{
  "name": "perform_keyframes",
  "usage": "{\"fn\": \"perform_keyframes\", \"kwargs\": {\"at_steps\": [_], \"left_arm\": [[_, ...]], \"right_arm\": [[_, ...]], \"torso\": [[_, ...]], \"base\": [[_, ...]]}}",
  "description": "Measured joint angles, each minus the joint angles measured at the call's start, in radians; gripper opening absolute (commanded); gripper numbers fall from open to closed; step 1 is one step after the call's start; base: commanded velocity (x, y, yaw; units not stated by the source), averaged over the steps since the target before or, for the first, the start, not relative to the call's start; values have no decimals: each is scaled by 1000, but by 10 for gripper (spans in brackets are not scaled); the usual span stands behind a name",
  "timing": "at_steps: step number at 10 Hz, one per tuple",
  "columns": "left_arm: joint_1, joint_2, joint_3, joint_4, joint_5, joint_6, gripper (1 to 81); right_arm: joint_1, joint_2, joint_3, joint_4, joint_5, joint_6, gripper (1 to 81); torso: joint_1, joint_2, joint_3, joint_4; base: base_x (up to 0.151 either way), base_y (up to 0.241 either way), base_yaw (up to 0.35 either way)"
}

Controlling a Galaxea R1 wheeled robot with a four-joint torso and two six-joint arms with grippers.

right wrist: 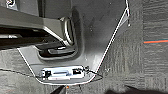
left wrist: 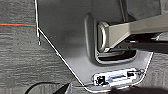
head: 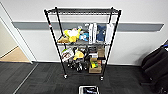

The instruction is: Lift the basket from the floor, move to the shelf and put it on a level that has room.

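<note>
The shelf [head: 82, 42], a tall black wire rack on casters, stands against the white wall straight ahead in the head view. Its top level [head: 83, 11] is flat and bare. The tiers below are crowded with toys, books and boxes. The basket [head: 88, 89] shows as a pale rectangle with something dark inside, on the floor [head: 47, 80] at the picture's bottom edge in front of the rack, partly cut off. My left gripper [left wrist: 98, 91] and right gripper [right wrist: 95, 91] hang low beside the robot's grey base, over the dark carpet, with no basket near them.
A black bag or chair [head: 157, 65] stands at the right by the wall. At the left a doorway opens onto tan wooden flooring [head: 15, 56]. A thin red line [left wrist: 17, 24] crosses the carpet and shows as a red line [right wrist: 155, 41] in the right wrist view.
</note>
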Motion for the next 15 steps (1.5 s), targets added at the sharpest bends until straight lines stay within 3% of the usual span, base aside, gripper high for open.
{"fn": "perform_keyframes", "kwargs": {"at_steps": [4,11,15], "left_arm": [[-3,0,0,0,-1,0,811],[5,-4,3,-2,-2,-1,811],[4,-67,66,-2,-6,-5,811]], "right_arm": [[3,0,-1,0,1,0,811],[5,-4,5,0,1,0,811],[17,-54,89,0,1,0,811]], "torso": [[0,0,0,0],[0,1,0,0],[23,-38,-13,0]], "base": [[119,0,0],[0,0,0],[0,0,0]]}}
